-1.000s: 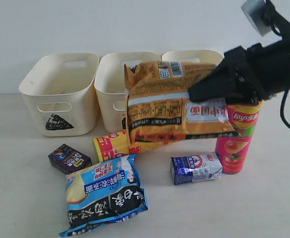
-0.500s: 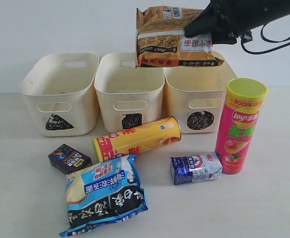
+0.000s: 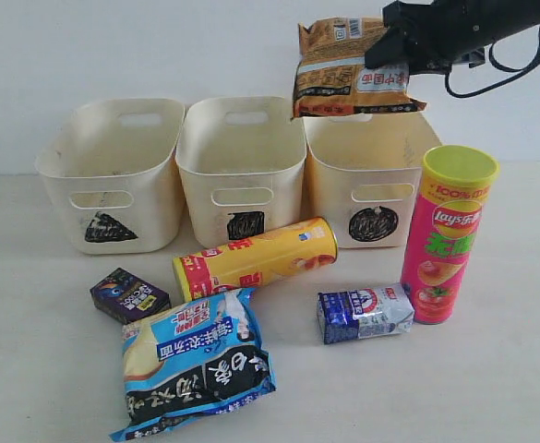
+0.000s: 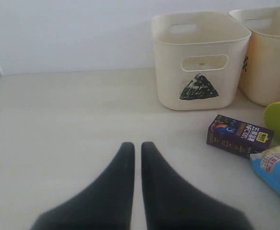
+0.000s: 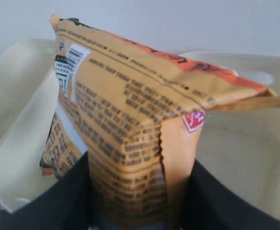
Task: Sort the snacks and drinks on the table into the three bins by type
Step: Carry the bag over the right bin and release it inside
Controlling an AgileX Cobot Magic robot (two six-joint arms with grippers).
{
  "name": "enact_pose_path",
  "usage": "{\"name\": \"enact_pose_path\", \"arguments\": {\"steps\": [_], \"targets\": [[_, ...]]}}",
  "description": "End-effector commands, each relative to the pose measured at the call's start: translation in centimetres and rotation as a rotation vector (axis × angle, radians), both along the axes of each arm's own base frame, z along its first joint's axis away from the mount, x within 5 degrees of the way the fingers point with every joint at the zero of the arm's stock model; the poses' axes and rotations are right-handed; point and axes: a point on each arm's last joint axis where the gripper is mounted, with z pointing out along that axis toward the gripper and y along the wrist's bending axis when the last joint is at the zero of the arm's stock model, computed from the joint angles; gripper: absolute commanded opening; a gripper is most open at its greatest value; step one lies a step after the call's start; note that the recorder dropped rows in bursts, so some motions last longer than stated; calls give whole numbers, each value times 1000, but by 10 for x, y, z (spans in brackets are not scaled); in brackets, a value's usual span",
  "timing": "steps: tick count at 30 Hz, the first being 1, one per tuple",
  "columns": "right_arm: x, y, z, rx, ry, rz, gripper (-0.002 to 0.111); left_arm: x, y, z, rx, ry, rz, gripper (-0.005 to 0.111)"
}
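Five items lie unmoved on the table (image 3: 491, 388); a sixth is in the air.

Far left: the left claw (image 4: 137, 153) is held well above bare tabletop, its jaws pressed together on nothing.

Left: the triangle bin (image 3: 113, 175) shows nothing inside from this angle. In front of it, lower left of the exterior view, the purple carton (image 3: 129, 295) and the blue bag (image 3: 196, 365) are where they were a second ago.

Centre: the square bin (image 3: 242, 166) is also unfilled as far as can be seen. The yellow tube (image 3: 256, 258) lies on its side in front of it and is now fully visible, whereas a second ago the lifted bag hid most of it. The blue-and-white carton (image 3: 365, 313) is unmoved at lower centre right.

Right: the orange bag (image 3: 348, 69) has moved back from in front of the bins, staying at about the same height. It now hangs above the back rim of the circle bin (image 3: 371, 175), clear of it. The right claw (image 3: 385, 55) is part-way closed, pinching the bag's edge between its fingers. The pink tube (image 3: 445, 245) stands upright just right of that bin.

Assessment: the carry looks nearly complete, and lowering and release into the circle bin are judged the next step. No item is sorted yet.
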Motion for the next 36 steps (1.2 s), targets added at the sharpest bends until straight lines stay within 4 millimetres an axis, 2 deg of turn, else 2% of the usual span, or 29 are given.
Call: {"name": "enact_pose_path", "arguments": {"steps": [1,10,20,21,24,28,29,31,36], "targets": [[8,-8,4,-28,-63,-90,0,0,0,2,-10,-13,2,4],[28,-14,-34,-106,-69,-157,0,0,0,2,-10,-11,3,4],[36,-15,-57,-105,-39,-174,2,0,0,2,-10,-11,3,4],[37,-15,-58,-104,-37,-174,7,0,0,2,-10,-11,3,4],[37,-15,-59,-102,-34,-174,30,0,0,2,-10,-11,3,4],[38,-15,-58,-102,-41,-181,69,0,0,2,-10,-11,3,4],[38,-15,-58,-102,-43,-183,74,0,0,2,-10,-11,3,4],[38,-15,-58,-102,-47,-187,79,0,0,2,-10,-11,3,4],[36,-16,-49,-100,-65,-189,78,0,0,2,-10,-11,3,4]]}}
